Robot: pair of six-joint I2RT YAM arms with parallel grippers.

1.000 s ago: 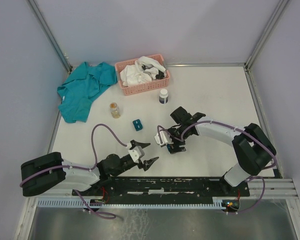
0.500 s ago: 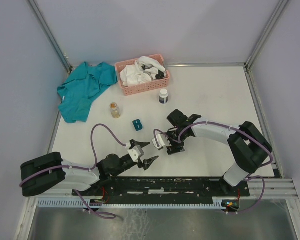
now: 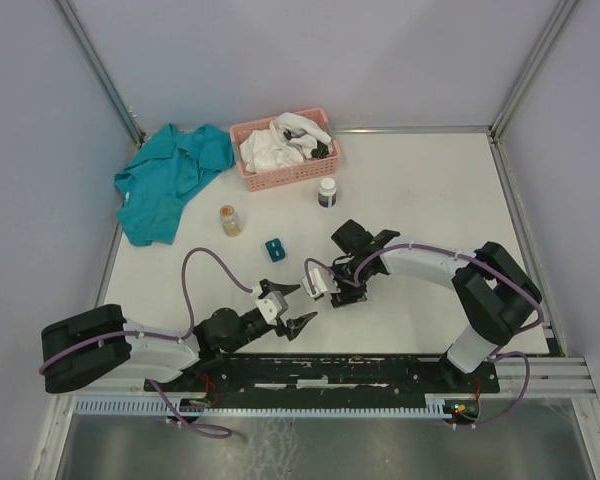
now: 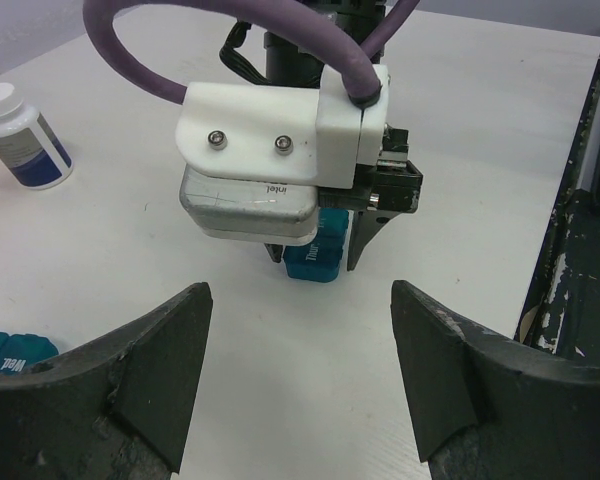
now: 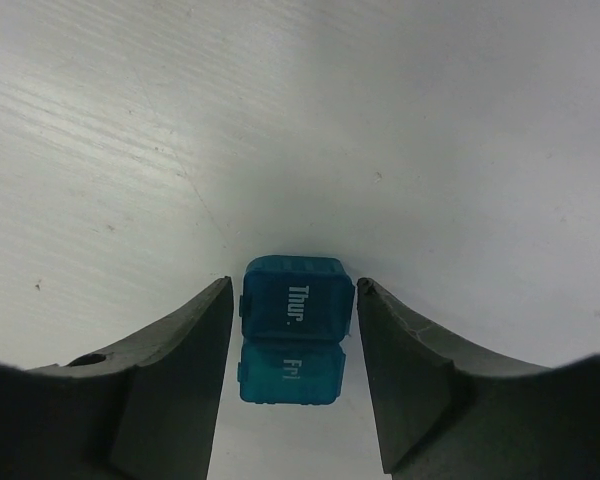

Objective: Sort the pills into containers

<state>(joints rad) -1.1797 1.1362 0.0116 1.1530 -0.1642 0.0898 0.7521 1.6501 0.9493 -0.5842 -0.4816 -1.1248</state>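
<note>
We can read "Thur." in white on one lid of the blue pill box (image 5: 292,340), and "Fri" on the lid at its 6 o'clock. The other blue pill box (image 4: 10,352), at 8 o'clock in the left wrist view, says "Thur." The silver camera (image 4: 248,205) says "intel". The white bottle (image 4: 20,135) label is too blurry for us.

The top external camera looks down over the whole table (image 3: 430,200) from high behind its near edge. Both wrist cameras frame teal containers, the left two obliquely and the right one closely from above.
</note>
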